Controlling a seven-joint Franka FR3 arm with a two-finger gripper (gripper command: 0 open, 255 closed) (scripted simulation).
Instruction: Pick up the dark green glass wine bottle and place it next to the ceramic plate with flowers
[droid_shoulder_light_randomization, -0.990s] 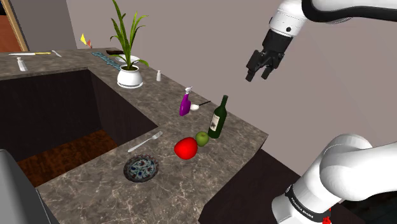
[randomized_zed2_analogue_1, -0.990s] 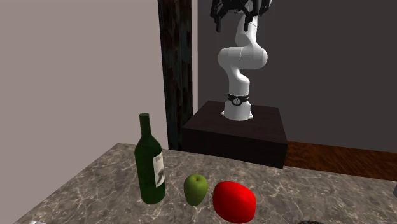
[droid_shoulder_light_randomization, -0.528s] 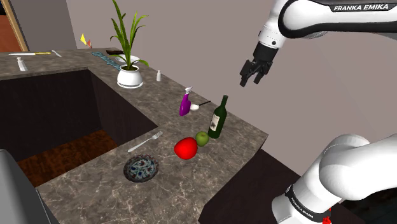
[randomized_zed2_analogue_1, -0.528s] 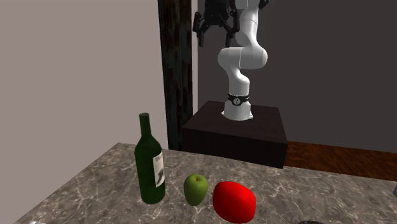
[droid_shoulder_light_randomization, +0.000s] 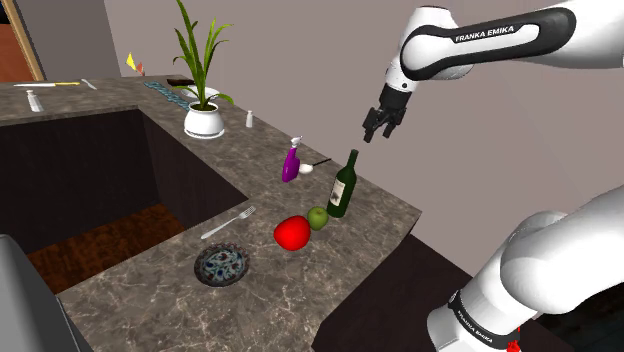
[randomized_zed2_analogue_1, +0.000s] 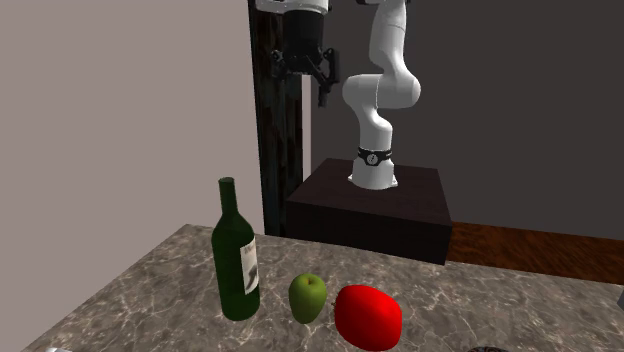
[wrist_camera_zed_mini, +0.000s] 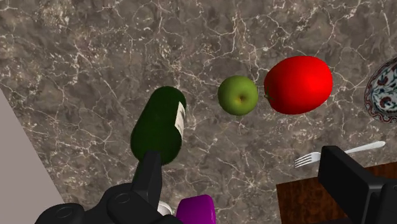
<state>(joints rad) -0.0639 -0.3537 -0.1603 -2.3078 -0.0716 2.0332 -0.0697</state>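
Note:
The dark green wine bottle (droid_shoulder_light_randomization: 343, 184) stands upright on the marble counter near its far edge, with a pale label; it also shows as bottle (randomized_zed2_analogue_1: 236, 252) and from above as bottle (wrist_camera_zed_mini: 160, 124). The flowered plate (droid_shoulder_light_randomization: 221, 265) lies near the counter's front, its rim at plate (wrist_camera_zed_mini: 383, 84). My gripper (droid_shoulder_light_randomization: 378, 126) hangs open in the air, above and a little right of the bottle in the shoulder view. It appears high up as gripper (randomized_zed2_analogue_1: 301, 78), and in the wrist view its fingers (wrist_camera_zed_mini: 151, 178) stand wide apart with nothing between them.
A green apple (droid_shoulder_light_randomization: 317, 217) and a red fruit (droid_shoulder_light_randomization: 291, 232) sit just beside the bottle. A purple spray bottle (droid_shoulder_light_randomization: 291, 161), a spoon (droid_shoulder_light_randomization: 316, 164), a fork (droid_shoulder_light_randomization: 228, 222) and a potted plant (droid_shoulder_light_randomization: 202, 112) also stand on the counter (droid_shoulder_light_randomization: 300, 290). A sunken recess (droid_shoulder_light_randomization: 90, 190) opens at the left.
The arm has swung the gripper to the shoulder view's left and lower, closer over the bottle. The fingers stay open. Nothing on the counter has moved.

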